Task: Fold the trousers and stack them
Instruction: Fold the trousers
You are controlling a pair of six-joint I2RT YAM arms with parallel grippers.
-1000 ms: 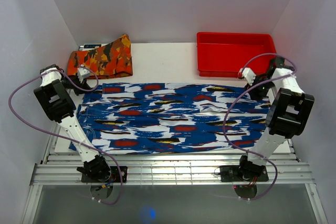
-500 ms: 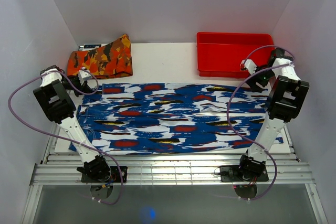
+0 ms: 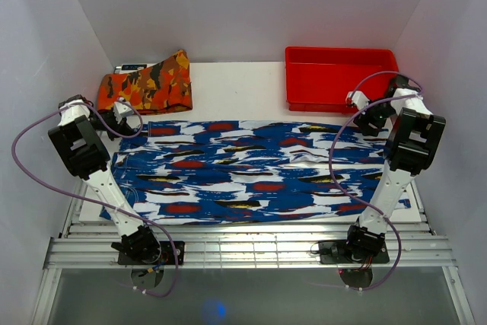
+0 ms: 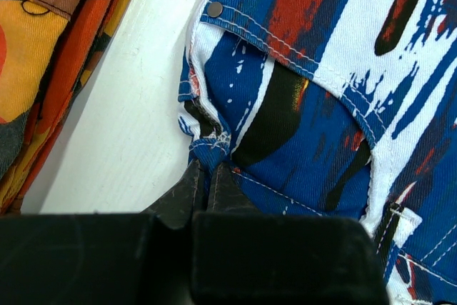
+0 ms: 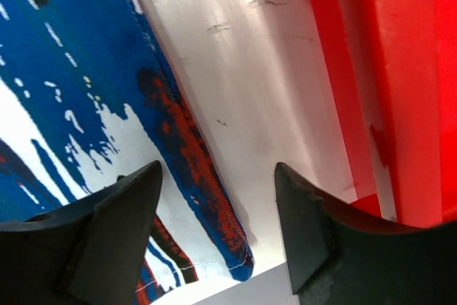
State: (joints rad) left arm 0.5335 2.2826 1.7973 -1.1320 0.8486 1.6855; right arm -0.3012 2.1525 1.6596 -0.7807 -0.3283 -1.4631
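Trousers (image 3: 251, 169) lie stretched lengthwise across the table (image 3: 243, 89), so folding looks barely begun: left gripper (image 4: 206, 171) pinches the waist-end edge, right gripper (image 5: 218, 176) hangs empty with jaws apart over the hem corner, cross-folds and stacking remain

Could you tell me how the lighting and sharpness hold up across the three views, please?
Top external: soft, even light on the trousers, with a small blue glint low in frame. Left wrist: fabric crisp, the left gripper a near-black unlit mass. Right wrist: the right gripper looks soft-edged, the red bin oversaturated, a bright sheen on the table.
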